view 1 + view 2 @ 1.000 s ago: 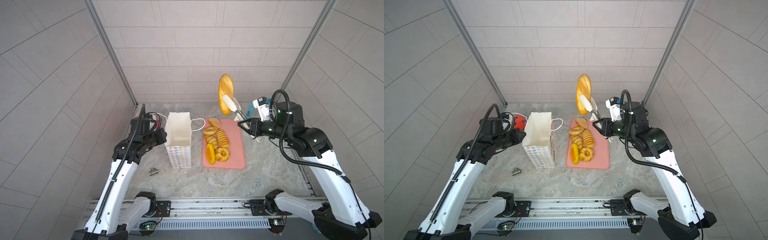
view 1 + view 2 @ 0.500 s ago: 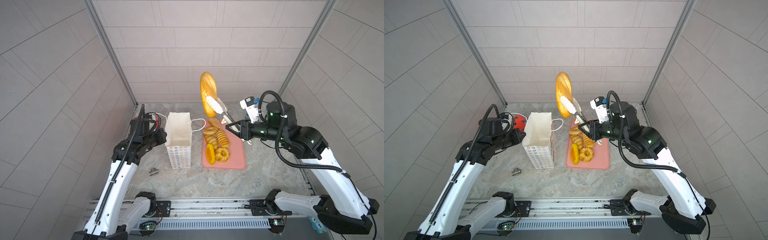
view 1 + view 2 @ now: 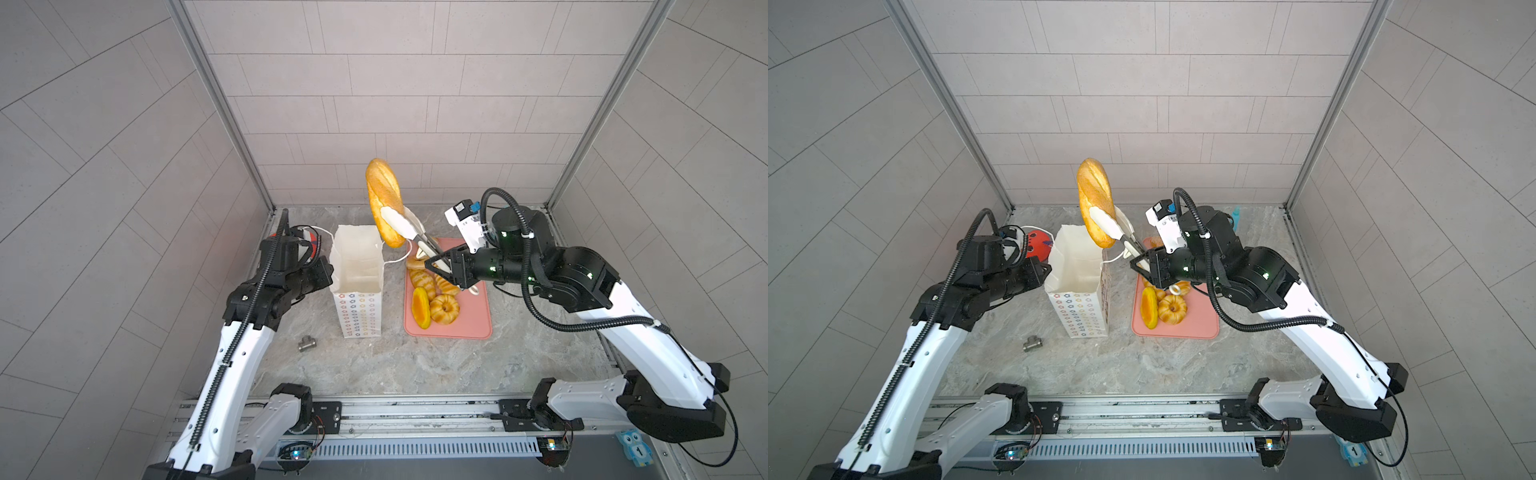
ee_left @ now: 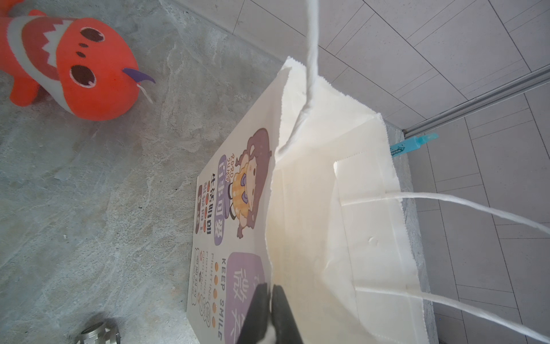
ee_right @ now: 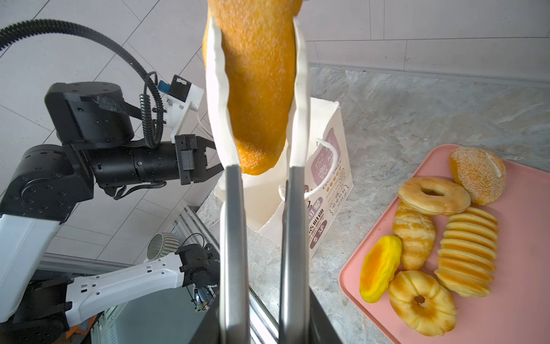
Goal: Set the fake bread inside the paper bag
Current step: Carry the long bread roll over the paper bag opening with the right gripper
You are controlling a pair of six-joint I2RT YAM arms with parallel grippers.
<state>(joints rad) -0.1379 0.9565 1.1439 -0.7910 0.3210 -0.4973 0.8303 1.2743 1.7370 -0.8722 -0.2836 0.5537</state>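
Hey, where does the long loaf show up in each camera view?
In both top views: long loaf upper middle, gripped by tongs, lower end overlapping the rim of the paper bag.
Left wrist: not in it.
Right wrist: loaf top centre, between the tongs' white tips.
Shared landmark: the paper bag, in all four.

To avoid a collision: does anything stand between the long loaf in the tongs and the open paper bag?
Nothing visible does. The long loaf hangs above the paper bag, at its rim nearest the tray; the cord handle there loops outward.
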